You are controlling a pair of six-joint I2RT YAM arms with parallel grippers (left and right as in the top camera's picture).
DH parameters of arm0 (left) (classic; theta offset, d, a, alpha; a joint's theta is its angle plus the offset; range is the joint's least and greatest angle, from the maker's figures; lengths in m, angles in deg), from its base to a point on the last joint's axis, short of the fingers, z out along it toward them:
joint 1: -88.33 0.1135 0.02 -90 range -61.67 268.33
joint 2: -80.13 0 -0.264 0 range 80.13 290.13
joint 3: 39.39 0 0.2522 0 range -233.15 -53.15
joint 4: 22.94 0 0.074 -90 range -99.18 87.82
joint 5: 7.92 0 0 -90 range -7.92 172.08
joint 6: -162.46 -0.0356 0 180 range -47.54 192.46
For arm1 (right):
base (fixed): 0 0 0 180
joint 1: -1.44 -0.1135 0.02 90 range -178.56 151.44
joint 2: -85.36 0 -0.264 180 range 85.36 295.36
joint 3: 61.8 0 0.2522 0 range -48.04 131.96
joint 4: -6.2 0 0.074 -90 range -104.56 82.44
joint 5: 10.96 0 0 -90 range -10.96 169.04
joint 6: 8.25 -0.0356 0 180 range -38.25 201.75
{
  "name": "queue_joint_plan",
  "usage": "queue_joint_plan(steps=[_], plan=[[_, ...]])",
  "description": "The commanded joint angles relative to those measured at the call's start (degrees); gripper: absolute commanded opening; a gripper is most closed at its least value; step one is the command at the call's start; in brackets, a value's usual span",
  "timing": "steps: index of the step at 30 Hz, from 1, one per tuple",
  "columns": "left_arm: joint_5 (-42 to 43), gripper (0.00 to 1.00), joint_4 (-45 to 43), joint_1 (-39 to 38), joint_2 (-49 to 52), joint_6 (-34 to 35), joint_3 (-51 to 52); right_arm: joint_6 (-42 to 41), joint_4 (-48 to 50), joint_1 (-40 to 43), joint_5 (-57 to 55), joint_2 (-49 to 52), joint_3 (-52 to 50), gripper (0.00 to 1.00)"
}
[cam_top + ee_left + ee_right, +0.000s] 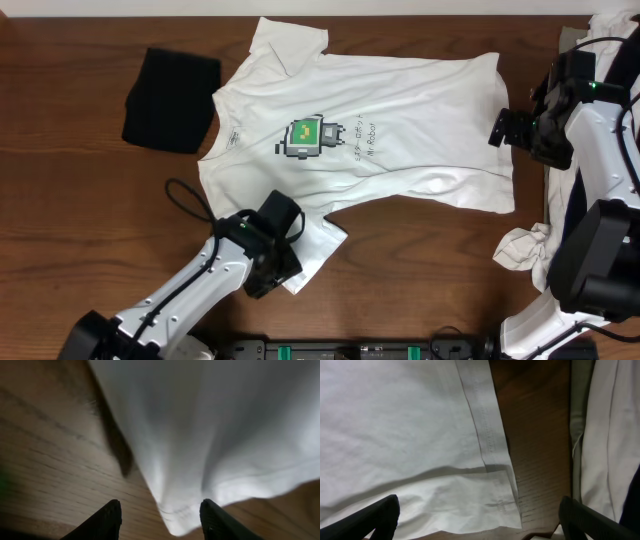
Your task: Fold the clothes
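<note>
The white T-shirt (400, 130) lies spread print-up on the table (420, 270), collar to the left, hem to the right. Its near sleeve corner sits between the fingers of the left gripper (161, 512), which stand apart and do not pinch it. That arm reaches in low from the near left. The right gripper (500, 128) hangs over the hem, towards its near corner, its jaws spread wide. A folded black garment (172, 98) lies at the far left, just beside the collar.
</note>
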Motion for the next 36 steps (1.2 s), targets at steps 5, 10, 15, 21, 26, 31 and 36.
queue_joint_plan(steps=[5, 10, 15, 21, 26, 31, 36], plan=[[-0.07, 0.53, -3.37, -0.17, 0.35, 2.12, 2.58, -0.9, 0.04, 0.24, 0.24, 0.39, -0.17, 0.99], [-0.11, 0.53, -3.63, -0.17, 0.35, 3.04, 2.6, -0.9, 0.04, 0.22, 0.24, 0.39, -0.17, 0.99], [-0.09, 0.54, -6.29, -0.17, 0.37, 3.89, 3.17, -0.9, 0.5, 0.28, 0.04, 0.39, -0.17, 0.99], [0.39, 0.53, -7.19, -0.17, 1.33, 4.48, 4.46, -0.87, 0.48, 0.26, 0.04, 0.39, -0.17, 0.99], [1.42, 0.52, -8.33, -0.17, 2.19, 4.44, 4.81, -1.09, 0.42, 0.26, 1.62, 0.39, -0.17, 0.99], [1.44, 0.43, -8.52, -0.17, 2.27, 4.22, 4.81, -2.69, -3.34, 0.28, 1.49, 0.39, -0.26, 0.99], [1.42, 0.4, -8.57, -0.17, 2.27, 3.76, 4.81, -8.22, -7.39, 0.26, 1.33, 0.39, -2.58, 0.99]])
